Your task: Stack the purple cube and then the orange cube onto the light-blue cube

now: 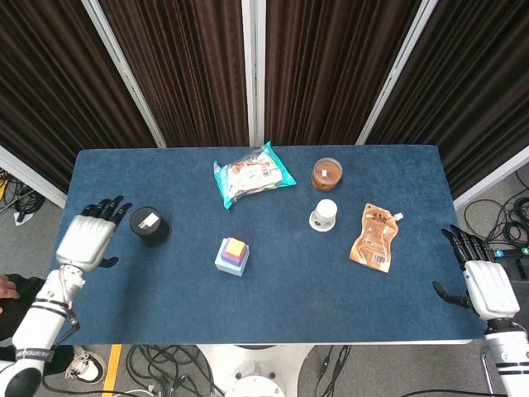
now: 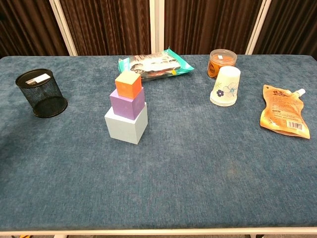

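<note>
The orange cube (image 2: 129, 84) sits on the purple cube (image 2: 128, 104), which sits on the light-blue cube (image 2: 126, 125), a little left of the table's middle. From above the stack shows as an orange cube (image 1: 236, 248) on a purple cube (image 1: 231, 257) over a light-blue cube (image 1: 223, 265). My left hand (image 1: 87, 240) hovers at the table's left edge, fingers spread, holding nothing. My right hand (image 1: 486, 285) is off the table's right edge, also open and empty. Neither hand appears in the chest view.
A black mesh cup (image 2: 41, 93) stands left of the stack, close to my left hand. A teal snack bag (image 2: 154, 63), an orange-lidded jar (image 2: 222, 60), a white paper cup (image 2: 225, 86) and an orange pouch (image 2: 282, 111) lie behind and to the right.
</note>
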`<state>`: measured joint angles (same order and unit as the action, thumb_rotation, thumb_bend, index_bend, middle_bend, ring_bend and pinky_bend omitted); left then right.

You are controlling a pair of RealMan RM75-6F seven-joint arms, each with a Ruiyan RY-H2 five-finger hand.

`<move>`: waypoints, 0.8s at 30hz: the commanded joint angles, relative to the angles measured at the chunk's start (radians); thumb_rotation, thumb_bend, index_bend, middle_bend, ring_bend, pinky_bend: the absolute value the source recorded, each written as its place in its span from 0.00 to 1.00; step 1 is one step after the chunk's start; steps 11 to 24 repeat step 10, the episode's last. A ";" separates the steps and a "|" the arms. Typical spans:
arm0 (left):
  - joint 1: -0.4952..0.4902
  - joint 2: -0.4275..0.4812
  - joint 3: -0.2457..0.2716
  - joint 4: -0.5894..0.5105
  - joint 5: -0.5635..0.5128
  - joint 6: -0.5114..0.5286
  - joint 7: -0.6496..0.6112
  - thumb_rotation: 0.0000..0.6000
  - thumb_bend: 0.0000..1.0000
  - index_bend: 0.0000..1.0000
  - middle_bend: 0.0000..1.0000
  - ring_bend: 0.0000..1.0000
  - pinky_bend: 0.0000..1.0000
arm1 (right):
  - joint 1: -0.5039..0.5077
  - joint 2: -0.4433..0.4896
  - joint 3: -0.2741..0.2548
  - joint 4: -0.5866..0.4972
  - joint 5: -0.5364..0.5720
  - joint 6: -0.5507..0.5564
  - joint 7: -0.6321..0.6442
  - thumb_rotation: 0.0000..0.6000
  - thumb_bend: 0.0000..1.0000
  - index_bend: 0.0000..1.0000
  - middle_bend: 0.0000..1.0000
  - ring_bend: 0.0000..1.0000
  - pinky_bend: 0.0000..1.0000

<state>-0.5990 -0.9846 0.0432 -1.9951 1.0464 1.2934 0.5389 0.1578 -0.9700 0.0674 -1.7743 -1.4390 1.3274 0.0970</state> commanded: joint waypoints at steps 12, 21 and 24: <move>0.284 -0.170 0.028 0.163 0.222 0.292 -0.107 1.00 0.11 0.14 0.14 0.11 0.20 | 0.001 -0.007 -0.002 -0.001 -0.010 0.006 -0.017 1.00 0.18 0.00 0.00 0.00 0.00; 0.284 -0.170 0.028 0.163 0.222 0.292 -0.107 1.00 0.11 0.14 0.14 0.11 0.20 | 0.001 -0.007 -0.002 -0.001 -0.010 0.006 -0.017 1.00 0.18 0.00 0.00 0.00 0.00; 0.284 -0.170 0.028 0.163 0.222 0.292 -0.107 1.00 0.11 0.14 0.14 0.11 0.20 | 0.001 -0.007 -0.002 -0.001 -0.010 0.006 -0.017 1.00 0.18 0.00 0.00 0.00 0.00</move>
